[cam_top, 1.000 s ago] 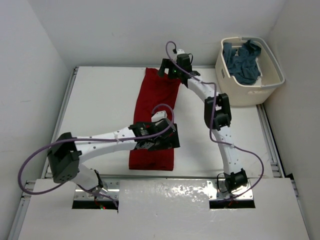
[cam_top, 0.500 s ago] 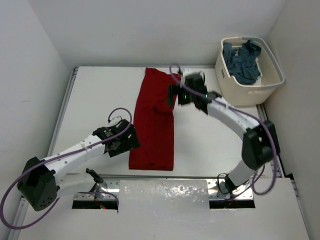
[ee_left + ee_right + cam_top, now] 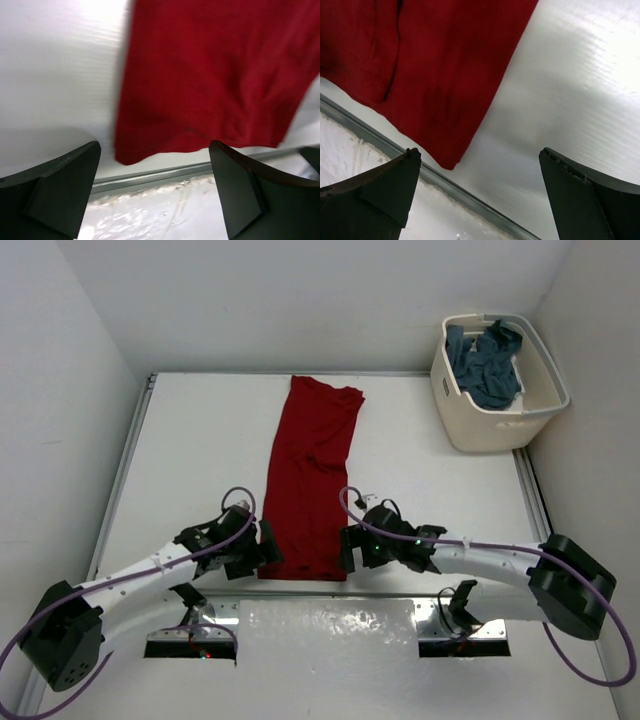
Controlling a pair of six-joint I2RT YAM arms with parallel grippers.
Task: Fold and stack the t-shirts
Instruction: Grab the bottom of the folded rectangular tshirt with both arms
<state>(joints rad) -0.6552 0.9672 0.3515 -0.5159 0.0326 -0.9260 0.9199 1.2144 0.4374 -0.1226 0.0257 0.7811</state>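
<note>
The red t-shirt lies on the white table as a long narrow strip running from the far edge to the near edge. My left gripper is open and empty beside its near left corner. My right gripper is open and empty beside its near right corner. The slate blue-grey t-shirt is bunched in the basket. The white t-shirt is not in view.
The cream laundry basket stands at the far right of the table. A metal rail runs along the table's near edge, just below the shirt's hem; it also shows in the right wrist view. White walls close in on three sides.
Both arms have swung down to the near edge. The right gripper left the shirt's far end and came beside the near right corner. The left gripper moved off the shirt to the near left corner.
</note>
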